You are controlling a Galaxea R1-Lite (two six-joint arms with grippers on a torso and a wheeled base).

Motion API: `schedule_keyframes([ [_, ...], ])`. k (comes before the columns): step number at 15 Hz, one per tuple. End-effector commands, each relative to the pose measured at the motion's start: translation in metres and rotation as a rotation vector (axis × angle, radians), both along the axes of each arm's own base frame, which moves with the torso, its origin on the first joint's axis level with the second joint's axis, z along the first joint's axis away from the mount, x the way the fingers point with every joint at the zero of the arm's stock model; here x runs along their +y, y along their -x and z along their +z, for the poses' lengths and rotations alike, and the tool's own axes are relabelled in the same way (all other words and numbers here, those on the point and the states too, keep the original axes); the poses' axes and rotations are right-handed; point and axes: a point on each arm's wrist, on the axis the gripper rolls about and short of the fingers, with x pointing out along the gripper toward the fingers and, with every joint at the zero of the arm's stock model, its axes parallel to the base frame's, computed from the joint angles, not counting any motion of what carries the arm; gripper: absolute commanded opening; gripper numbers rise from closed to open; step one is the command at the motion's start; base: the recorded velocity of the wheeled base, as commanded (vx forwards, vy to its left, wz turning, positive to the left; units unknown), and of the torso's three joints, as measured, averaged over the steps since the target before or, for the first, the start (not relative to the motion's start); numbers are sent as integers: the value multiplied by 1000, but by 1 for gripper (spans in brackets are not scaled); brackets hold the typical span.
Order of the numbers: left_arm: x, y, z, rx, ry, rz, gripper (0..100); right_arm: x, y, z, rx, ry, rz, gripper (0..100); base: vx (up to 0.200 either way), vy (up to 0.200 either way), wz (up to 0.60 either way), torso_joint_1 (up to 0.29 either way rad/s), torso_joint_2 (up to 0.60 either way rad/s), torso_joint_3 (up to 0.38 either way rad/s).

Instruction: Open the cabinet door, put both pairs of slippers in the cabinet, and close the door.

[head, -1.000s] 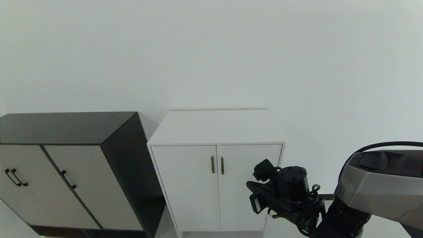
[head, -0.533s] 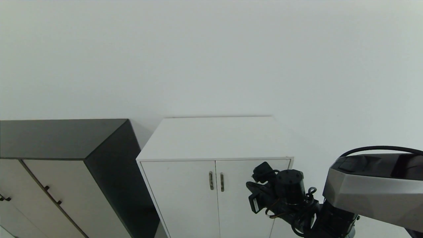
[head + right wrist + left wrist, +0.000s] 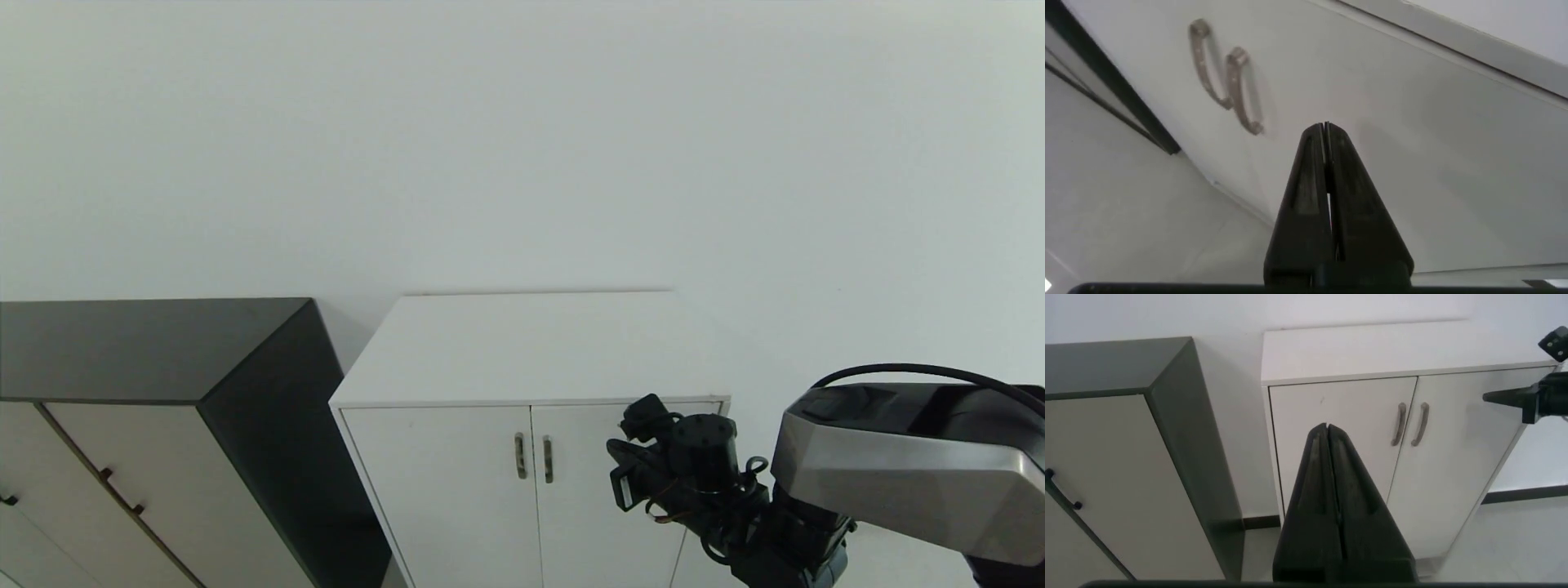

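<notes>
The white cabinet (image 3: 531, 351) stands against the wall with both doors closed. Its two metal handles (image 3: 519, 456) meet at the centre seam. My right gripper (image 3: 620, 482) is shut and hangs in front of the right door, level with the handles and a little to their right. In the right wrist view the shut gripper (image 3: 1327, 128) points at the door panel (image 3: 1429, 155) beside the handles (image 3: 1245, 91). My left gripper (image 3: 1327, 429) is shut on nothing and held well back from the cabinet (image 3: 1331, 400). The left wrist view also catches the right gripper (image 3: 1490, 397).
A dark cabinet (image 3: 163, 343) with light doors and black handles (image 3: 118, 490) stands directly to the left of the white one. A plain white wall runs behind both. Pale floor (image 3: 1503, 547) shows in front of the white cabinet.
The whole head view has shifted, so the camera moved: both cabinets now sit lower and larger in the picture. Against the door, my right gripper now appears level with the handles.
</notes>
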Motion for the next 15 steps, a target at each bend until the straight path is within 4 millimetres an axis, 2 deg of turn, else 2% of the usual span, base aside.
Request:
schedule_keyframes([
  [1,0,0,0,1,0,0,0,0,-6,-8,6,-1,-11,0,0,0,0,0,0,0],
  [15,0,0,0,1,0,0,0,0,-31,-18,-12,-33,-52,0,0,0,0,0,0,0],
])
